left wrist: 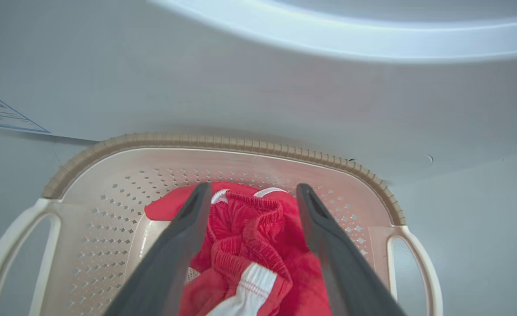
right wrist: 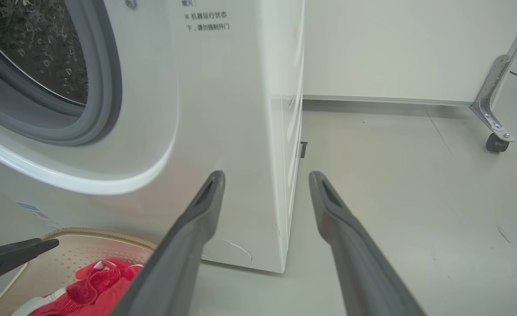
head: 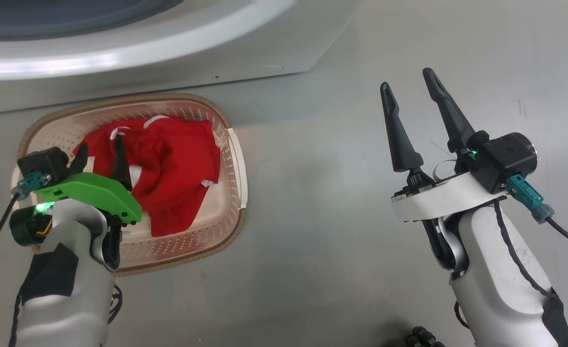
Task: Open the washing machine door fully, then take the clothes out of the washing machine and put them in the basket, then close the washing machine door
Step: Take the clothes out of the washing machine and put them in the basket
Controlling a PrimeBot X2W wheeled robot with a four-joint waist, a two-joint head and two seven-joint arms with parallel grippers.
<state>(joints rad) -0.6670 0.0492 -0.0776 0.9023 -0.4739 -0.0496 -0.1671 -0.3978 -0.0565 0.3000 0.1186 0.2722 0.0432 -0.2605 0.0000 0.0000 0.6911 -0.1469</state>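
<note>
Clothes (head: 168,164): red garment with white trim, crumpled in a heap inside the basket (head: 178,98); no clear long axis.
Basket: cream, perforated, brown rim, on the floor (head: 336,231) just before the washing machine (head: 168,62); its length appears to run along the machine's front.
Left tool (head: 100,154): jaws spread wide, gripping nothing; poised over the basket with one finger to each side of the bunched fabric. Whether the tips touch the cloth cannot be told.
Right tool (head: 407,81): jaws wide apart, empty; over bare floor, well apart from the basket on its right.
Washing machine, right wrist view: white cabinet (right wrist: 223,109), grey gasket (right wrist: 105,87) and steel drum (right wrist: 30,44), up and to the left of the right tool's fingers.
Step judged: clothes look delivered; closing the washing machine door remains.
Key relation: the machine's front lies directly ahead of the left tool, beyond the basket's far rim; the left arm seems the nearer.
Hard to make out: where the door leaf hangs; the drum's depths; the garment's underside.
Also present: blue label sticker (left wrist: 4,114), cut off at the edge.
</note>
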